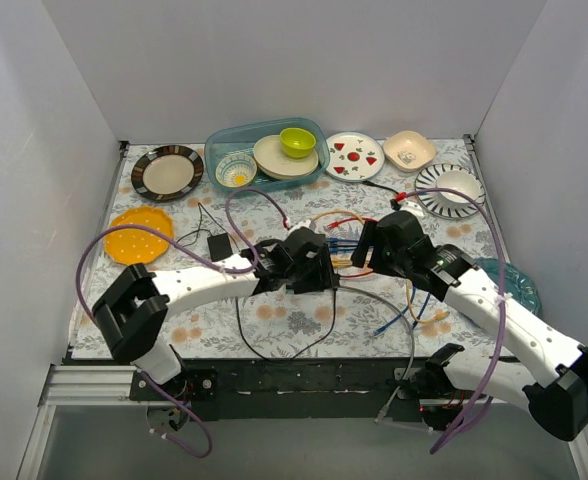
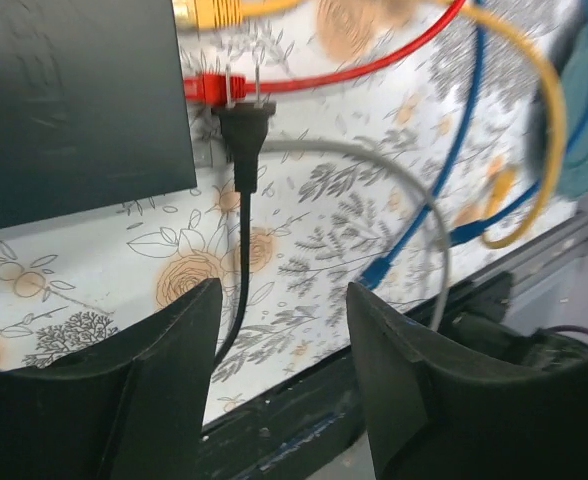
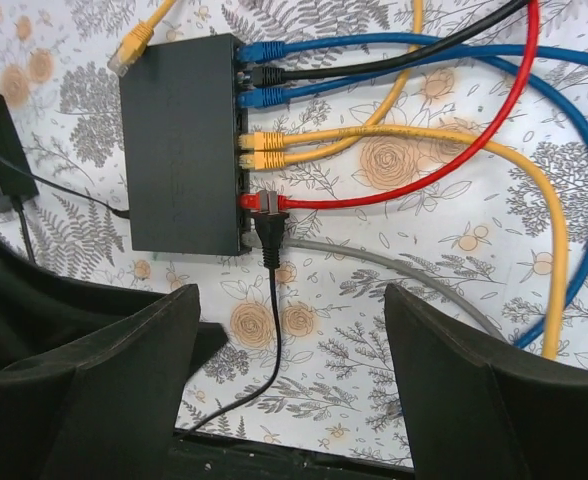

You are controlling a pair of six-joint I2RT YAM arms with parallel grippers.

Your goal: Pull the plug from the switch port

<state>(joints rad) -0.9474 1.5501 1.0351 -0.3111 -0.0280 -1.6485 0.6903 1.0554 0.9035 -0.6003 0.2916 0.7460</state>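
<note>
The switch is a flat black box lying on the floral cloth; it also shows in the left wrist view. Its socket edge holds blue, black, yellow, red and grey plugs. A loose black two-pin power plug lies against that edge by the red plug. My right gripper is open and empty, hovering short of the socket edge. My left gripper is open and empty, near the switch's corner. In the top view both grippers meet mid-table and hide the switch.
A small black adapter block on a thin cord lies left of the switch. Loose coloured cables spread right and toward the front edge. Plates, bowls and a teal bin line the back; an orange plate lies left, a teal plate right.
</note>
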